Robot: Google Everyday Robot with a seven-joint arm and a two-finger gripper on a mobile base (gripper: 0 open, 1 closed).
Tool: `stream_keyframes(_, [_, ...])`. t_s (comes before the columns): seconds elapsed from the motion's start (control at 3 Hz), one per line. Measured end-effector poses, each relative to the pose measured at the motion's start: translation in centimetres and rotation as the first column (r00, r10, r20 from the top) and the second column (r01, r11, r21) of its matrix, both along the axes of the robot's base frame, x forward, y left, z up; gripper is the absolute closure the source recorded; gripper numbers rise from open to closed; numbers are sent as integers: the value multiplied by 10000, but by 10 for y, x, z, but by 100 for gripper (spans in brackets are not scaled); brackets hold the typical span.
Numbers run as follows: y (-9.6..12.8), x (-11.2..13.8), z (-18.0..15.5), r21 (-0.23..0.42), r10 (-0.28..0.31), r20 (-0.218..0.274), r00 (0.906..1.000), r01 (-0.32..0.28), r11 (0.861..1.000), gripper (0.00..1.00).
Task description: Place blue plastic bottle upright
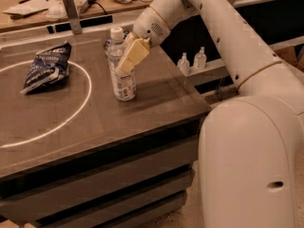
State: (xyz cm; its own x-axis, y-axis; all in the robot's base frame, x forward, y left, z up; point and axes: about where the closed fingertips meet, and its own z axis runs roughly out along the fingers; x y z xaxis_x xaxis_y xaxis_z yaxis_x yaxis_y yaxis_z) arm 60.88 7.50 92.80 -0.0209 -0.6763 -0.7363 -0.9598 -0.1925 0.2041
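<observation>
A dark grey table [156, 103] is seen with a white circle [84, 101] marked on its left part. A dark blue snack bag [46, 67] is laid crumpled inside the circle, near its upper edge, well apart from the gripper [124, 63], which is held over the table's right half. A grey upright bracket [71, 13] is fixed at the table's back edge. Behind it, papers [35, 4] are spread on a wooden bench [19, 20]. 2 small clear bottles [184, 63] are stood side by side on a ledge right of the table.
</observation>
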Motion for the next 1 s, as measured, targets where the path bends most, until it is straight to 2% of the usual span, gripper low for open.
stream_keyframes(0.33, [0, 0, 0, 0, 0, 0, 10000, 0, 10000, 19])
stream_keyframes(0.67, [27, -12, 29, -243, -111, 197, 9997, 115, 9996, 0])
stream_keyframes(1.0, [37, -29, 58, -286, -456, 253, 9986, 463, 9985, 0])
